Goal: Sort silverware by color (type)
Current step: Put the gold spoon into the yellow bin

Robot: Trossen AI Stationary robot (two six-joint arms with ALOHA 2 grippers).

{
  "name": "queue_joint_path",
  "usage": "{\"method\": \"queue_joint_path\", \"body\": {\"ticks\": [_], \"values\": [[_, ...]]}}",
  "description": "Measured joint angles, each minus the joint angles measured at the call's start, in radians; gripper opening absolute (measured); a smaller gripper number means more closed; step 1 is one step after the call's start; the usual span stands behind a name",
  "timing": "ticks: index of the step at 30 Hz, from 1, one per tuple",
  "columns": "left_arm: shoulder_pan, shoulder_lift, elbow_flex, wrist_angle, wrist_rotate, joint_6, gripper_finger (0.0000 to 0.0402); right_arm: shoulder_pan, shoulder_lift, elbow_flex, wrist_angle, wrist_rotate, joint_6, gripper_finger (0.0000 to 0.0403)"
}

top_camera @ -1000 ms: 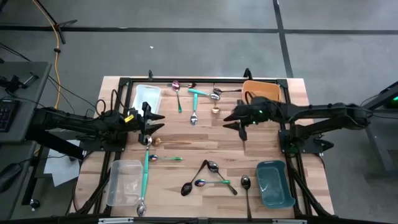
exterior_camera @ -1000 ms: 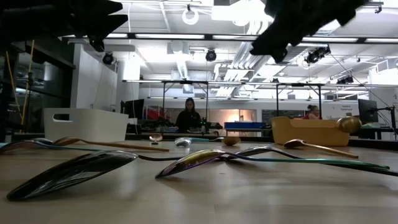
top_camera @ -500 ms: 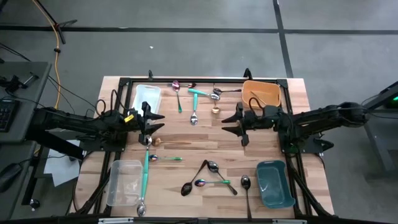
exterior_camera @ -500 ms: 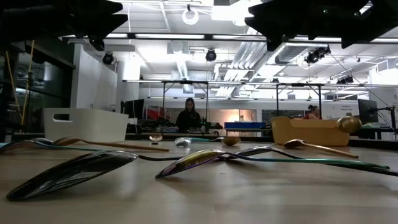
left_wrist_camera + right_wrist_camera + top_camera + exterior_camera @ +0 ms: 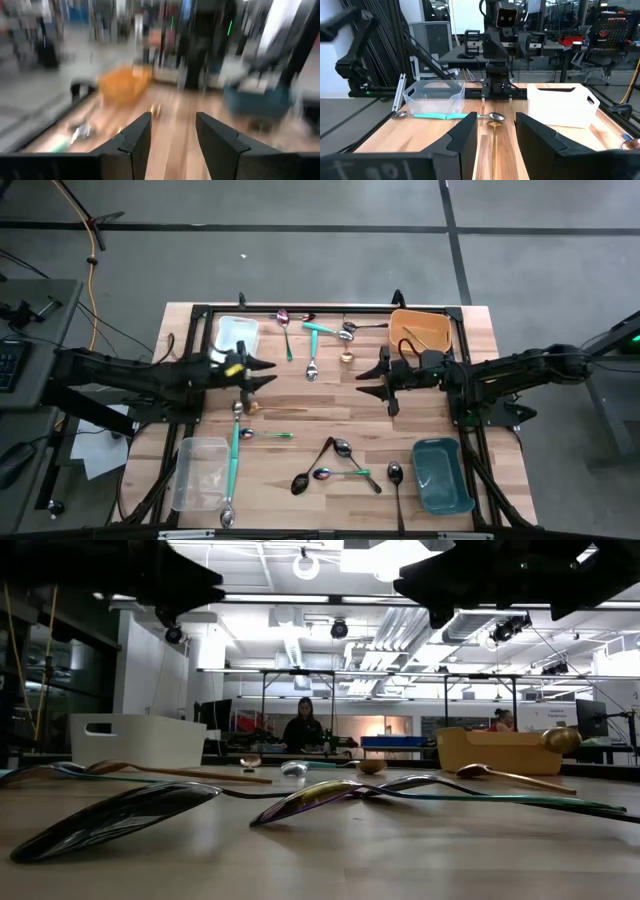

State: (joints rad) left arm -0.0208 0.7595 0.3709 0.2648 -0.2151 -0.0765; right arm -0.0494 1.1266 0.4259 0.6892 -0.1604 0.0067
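High view | teal spoon (image 5: 234,467) — long axis front-back | both fingers parted — empty

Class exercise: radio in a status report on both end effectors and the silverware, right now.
Left end effector open, empty, above the table near the white bin. Right end effector open, empty, mid-table. Silverware scattered on the wood, unsorted. Nothing in the way.

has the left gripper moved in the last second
Yes. In the high view the left gripper has shifted and turned slightly, and still points right across the table, as before.
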Motion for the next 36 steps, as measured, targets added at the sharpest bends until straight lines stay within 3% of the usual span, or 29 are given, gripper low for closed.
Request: {"method": "queue_joint_path", "body": {"ticks": [5, 10, 17, 25, 36], "values": [[-0.001, 0.167, 0.248, -0.495, -0.005, -0.006, 0.0149, 0.0, 0.0, 0.0, -0.013, -0.001, -0.007, 0.0129], [-0.001, 0.338, 0.36, -0.755, 0.047, -0.058, 0.0154, 0.0, 0.0, 0.0, -0.027, -0.001, -0.007, 0.0129], [-0.001, 0.554, 0.372, -0.796, 0.18, -0.105, 0.018, 0.0, 0.0, 0.0, -0.027, 0.0, -0.007, 0.0129], [-0.001, 0.703, 0.371, -0.796, 0.177, -0.105, 0.0194, 0.0, 0.0, 0.0, -0.032, 0.0, -0.007, 0.0129], [-0.001, 0.797, 0.375, -0.89, 0.18, -0.103, 0.0191, 0.0, 0.0, 0.0, -0.037, 0.0, -0.007, 0.0129]]}}
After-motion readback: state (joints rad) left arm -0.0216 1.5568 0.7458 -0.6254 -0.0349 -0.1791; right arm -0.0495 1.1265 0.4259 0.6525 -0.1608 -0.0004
